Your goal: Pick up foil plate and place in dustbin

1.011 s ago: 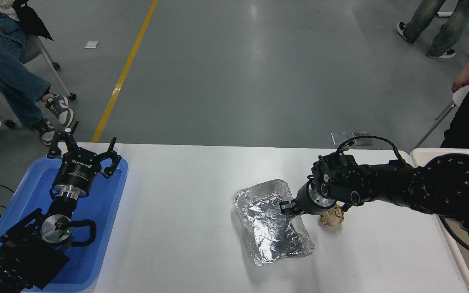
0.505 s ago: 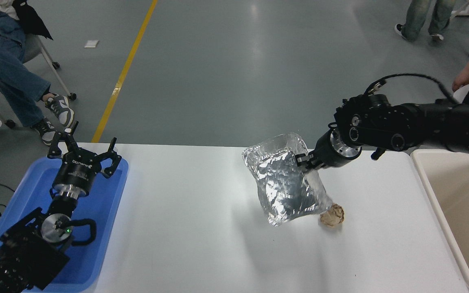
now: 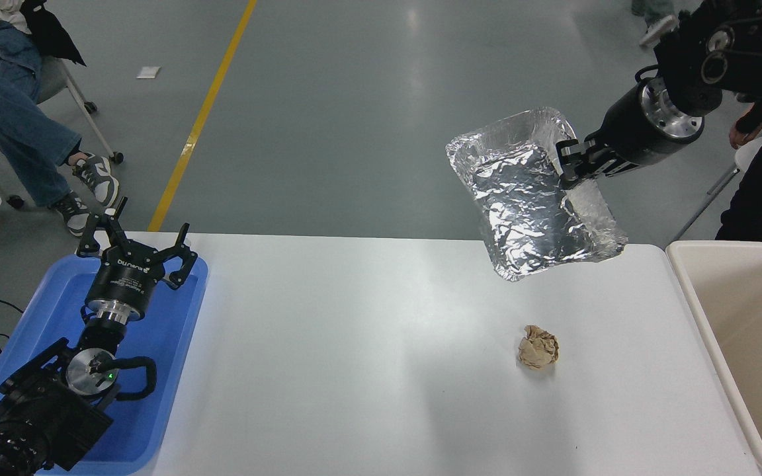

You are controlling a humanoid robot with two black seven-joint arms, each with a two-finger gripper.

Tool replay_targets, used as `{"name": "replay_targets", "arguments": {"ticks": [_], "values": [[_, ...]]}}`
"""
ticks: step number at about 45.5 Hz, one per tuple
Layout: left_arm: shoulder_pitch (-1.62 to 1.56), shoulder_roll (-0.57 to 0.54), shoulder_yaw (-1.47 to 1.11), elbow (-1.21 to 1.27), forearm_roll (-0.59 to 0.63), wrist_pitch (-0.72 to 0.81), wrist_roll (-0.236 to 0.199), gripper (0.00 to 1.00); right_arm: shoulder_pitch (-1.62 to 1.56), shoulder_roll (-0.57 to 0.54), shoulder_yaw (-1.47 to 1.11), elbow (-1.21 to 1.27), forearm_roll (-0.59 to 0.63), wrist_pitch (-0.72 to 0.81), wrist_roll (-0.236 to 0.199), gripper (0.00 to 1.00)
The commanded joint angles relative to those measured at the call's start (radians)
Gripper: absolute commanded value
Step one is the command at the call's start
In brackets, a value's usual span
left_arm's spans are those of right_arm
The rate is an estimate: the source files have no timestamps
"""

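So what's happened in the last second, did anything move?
The right gripper, shut on the foil plate, has lifted it off the table and swung it up and to the right, toward the dustbin. The plate now hangs tilted in the air. The paper ball, the left gripper over the blue tray and the bin stayed put.

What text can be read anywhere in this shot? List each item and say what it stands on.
Something like "DUNARO": white brand lettering on the body of the left gripper, parked over the blue tray; small and blurred, so only partly legible.
Smaller print beneath it on the same gripper: too small to read.
No lettering shows on the foil plate, right gripper, paper ball or dustbin.
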Motion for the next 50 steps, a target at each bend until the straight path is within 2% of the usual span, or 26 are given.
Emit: {"name": "replay_targets", "arguments": {"ticks": [1, 21, 34, 41, 50], "values": [[0.000, 0.000, 0.000, 0.000, 0.000, 0.000, 0.000, 1.00, 0.044, -0.019, -0.011, 0.005, -0.001, 0.026, -0.002, 0.00], [0.000, -0.001, 0.000, -0.001, 0.000, 0.000, 0.000, 1.00, -0.005, -0.029, -0.026, -0.024, -0.017, 0.022, 0.000, 0.00], [0.000, 0.000, 0.000, 0.000, 0.000, 0.000, 0.000, 1.00, -0.105, -0.175, -0.061, -0.145, -0.015, -0.004, -0.002, 0.00], [0.000, 0.000, 0.000, 0.000, 0.000, 0.000, 0.000, 1.00, -0.155, -0.284, -0.065, -0.188, -0.017, -0.070, -0.002, 0.00], [0.000, 0.000, 0.000, -0.001, 0.000, 0.000, 0.000, 1.00, -0.307, -0.345, -0.057, -0.360, 0.000, -0.195, -0.002, 0.00]]}}
